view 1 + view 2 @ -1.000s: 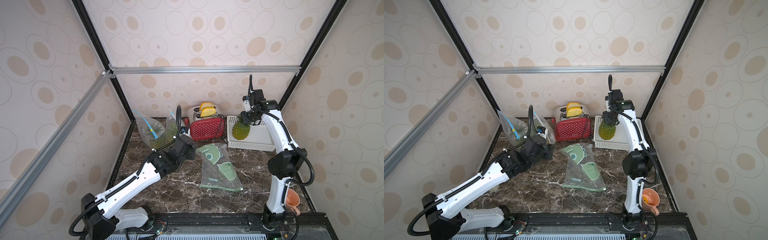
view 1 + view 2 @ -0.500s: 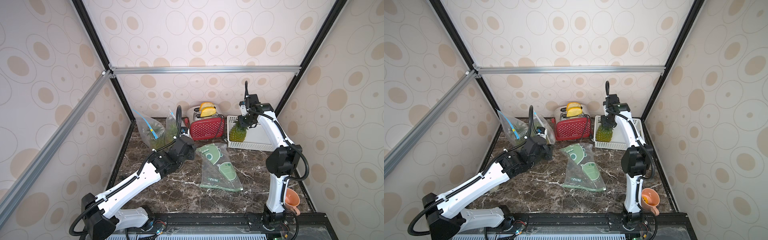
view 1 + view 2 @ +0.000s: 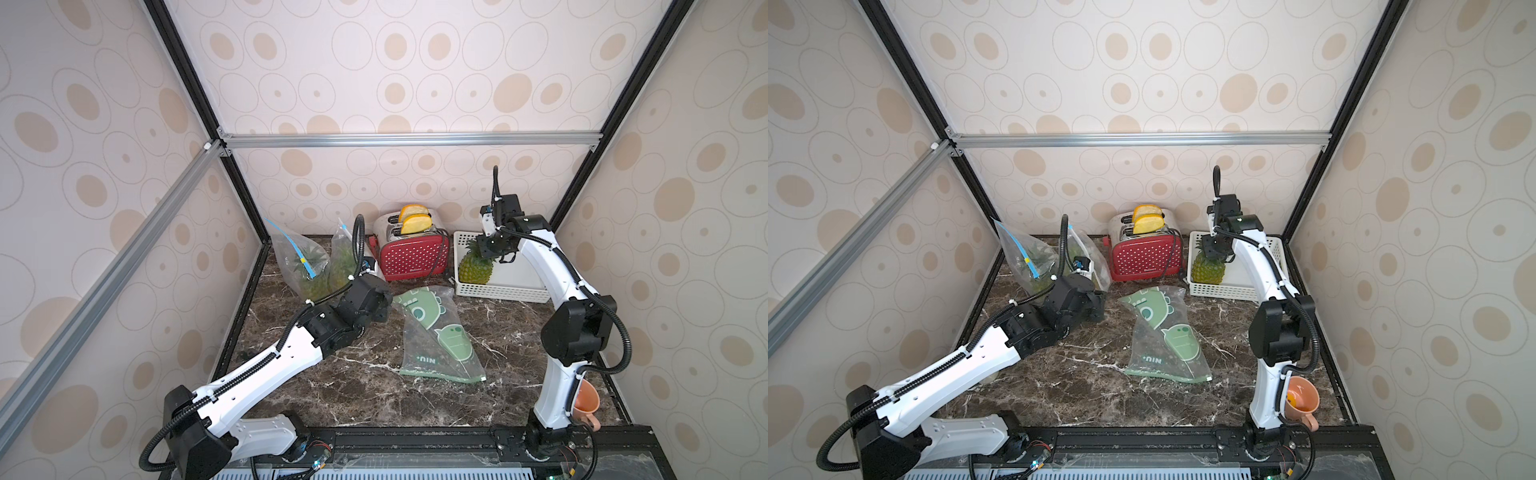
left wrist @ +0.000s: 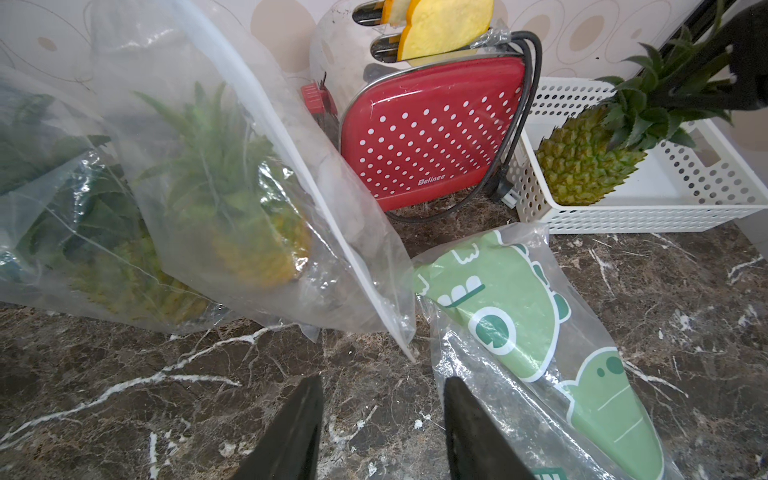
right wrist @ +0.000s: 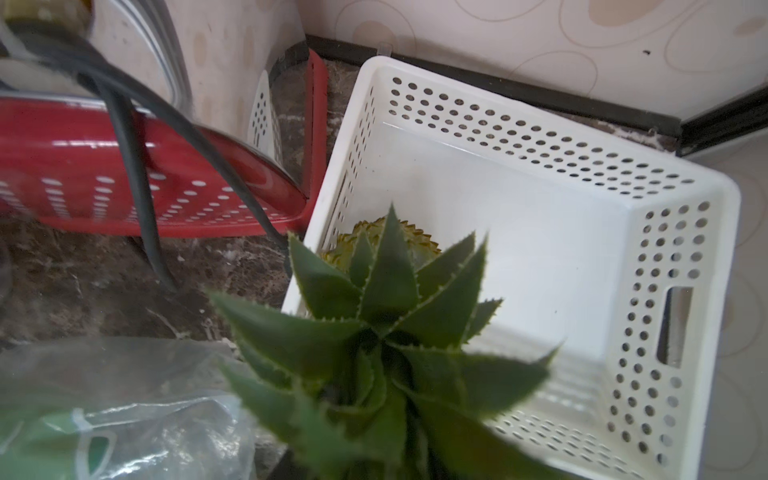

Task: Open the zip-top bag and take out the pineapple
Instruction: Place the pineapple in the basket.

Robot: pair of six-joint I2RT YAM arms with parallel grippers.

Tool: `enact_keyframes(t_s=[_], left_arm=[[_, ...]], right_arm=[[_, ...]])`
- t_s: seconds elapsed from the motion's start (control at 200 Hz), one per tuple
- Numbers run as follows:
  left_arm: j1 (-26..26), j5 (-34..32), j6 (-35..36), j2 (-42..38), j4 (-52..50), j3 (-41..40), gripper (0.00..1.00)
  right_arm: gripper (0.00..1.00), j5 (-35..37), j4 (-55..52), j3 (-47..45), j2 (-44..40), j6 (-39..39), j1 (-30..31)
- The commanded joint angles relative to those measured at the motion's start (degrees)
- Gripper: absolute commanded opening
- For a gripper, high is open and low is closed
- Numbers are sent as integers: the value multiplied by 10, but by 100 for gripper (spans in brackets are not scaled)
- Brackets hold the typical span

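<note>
Near: left gripper (image 4: 383,380), jaws apart and empty, beside the emptied zip-top bag (image 4: 511,307). Far: pineapple (image 3: 475,270) standing in the white basket (image 3: 503,293), right gripper (image 3: 488,249) at its crown, clamped or freed cannot be told; only withdrawal seems left.

Counts. Zip-top bags: 3. Clear: 2, left clear bag (image 3: 291,257) and right clear bag (image 3: 341,245). Printed: 1, green-print bag (image 3: 436,332), with 2 cartoon dinos on it.
Pineapples: 3. One per clear bag, left bagged pineapple (image 4: 124,274) and right bagged pineapple (image 4: 257,232), plus 1 bare pineapple (image 3: 476,270).
Toaster (image 3: 413,257): 1, with 1 black cord (image 4: 528,104).
Bread slices: 2, front slice (image 3: 415,224) and back slice (image 3: 408,212).
White basket (image 3: 503,294): 1.
Orange cup (image 3: 586,401): 1.
Robot arms: 2, left arm (image 3: 270,365) and right arm (image 3: 548,266).
</note>
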Motion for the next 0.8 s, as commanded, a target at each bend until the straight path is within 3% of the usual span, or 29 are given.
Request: enact_keyframes(t_s=[0.0, 0.295, 0.476, 0.671, 0.791], left_arm=[[-2, -18, -8, -16, -2, 2, 51], [6, -49, 1, -19, -4, 9, 60], [65, -17, 20, 3, -25, 37, 67], [105, -18, 81, 45, -70, 129, 73], [148, 23, 101, 79, -103, 204, 75]], right_arm=[[44, -11, 10, 1, -32, 4, 6], [53, 2, 25, 0, -83, -4, 20], [56, 5, 23, -8, -138, -13, 36], [60, -15, -21, 0, -191, -37, 80], [60, -17, -30, -22, -218, -34, 113]])
